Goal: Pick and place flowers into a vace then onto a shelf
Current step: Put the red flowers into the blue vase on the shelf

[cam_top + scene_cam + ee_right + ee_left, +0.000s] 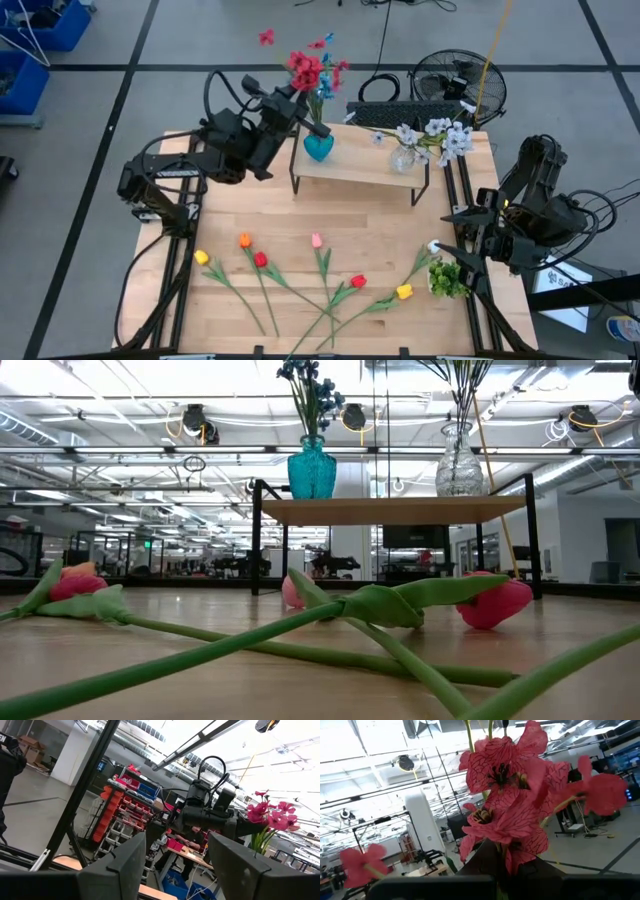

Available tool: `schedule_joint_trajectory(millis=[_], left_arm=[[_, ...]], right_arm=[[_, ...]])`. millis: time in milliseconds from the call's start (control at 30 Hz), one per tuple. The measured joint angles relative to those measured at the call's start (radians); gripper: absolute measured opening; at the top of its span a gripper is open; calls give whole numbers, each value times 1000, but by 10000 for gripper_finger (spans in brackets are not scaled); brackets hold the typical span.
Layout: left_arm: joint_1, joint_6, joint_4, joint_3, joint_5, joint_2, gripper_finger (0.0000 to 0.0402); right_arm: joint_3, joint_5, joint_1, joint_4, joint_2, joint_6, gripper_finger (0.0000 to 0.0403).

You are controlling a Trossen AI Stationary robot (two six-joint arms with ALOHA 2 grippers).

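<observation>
The left hand (303, 112) was above the left end of the shelf (360, 165), which stood at the far edge of the table (300, 210). Its fingers were closed on the stems of a bunch of red flowers (308, 68), and the bunch stood over the teal vase (318, 146) on the shelf. From the high view I could not tell if the stems had already entered the vase. In the left wrist view the red blossoms (507, 795) filled the picture, just in front of the hand.

A clear glass vase (404, 158) with white flowers (440, 135) stood on the right part of the shelf. In the low view both vases were upright on the shelf board, the teal one (312, 468) to the left and the glass one (459, 465) to the right.

The right hand (452, 233) waited at the right edge of the table with its fingers apart and nothing between them. A bushy green clump (447, 279) lay just beside it, near the right front corner.

More flowers lay flat on the front half of the table, their long green stems crossing near the front edge. Among them were a yellow one (201, 257), an orange one (245, 240), a red one (261, 259), a pink one (316, 240), another red one (358, 282) and another yellow one (404, 291).
</observation>
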Motion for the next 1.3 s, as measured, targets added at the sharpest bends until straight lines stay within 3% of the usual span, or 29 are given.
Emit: schedule_joint_trajectory(millis=[400, 767, 1067, 1300], left_arm=[[13, 3, 37, -1, 17, 0, 10], [33, -227, -296, -1, -46, 1, 11], [67, -329, -520, -1, -58, 1, 123], [73, -401, -541, -1, -192, 1, 205]], right_arm=[[0, 0, 0, 0, 0, 0, 208], [0, 0, 0, 0, 0, 7, 208], [0, 4, 0, -4, 0, 7, 208], [0, 6, 0, -28, 0, 8, 208]])
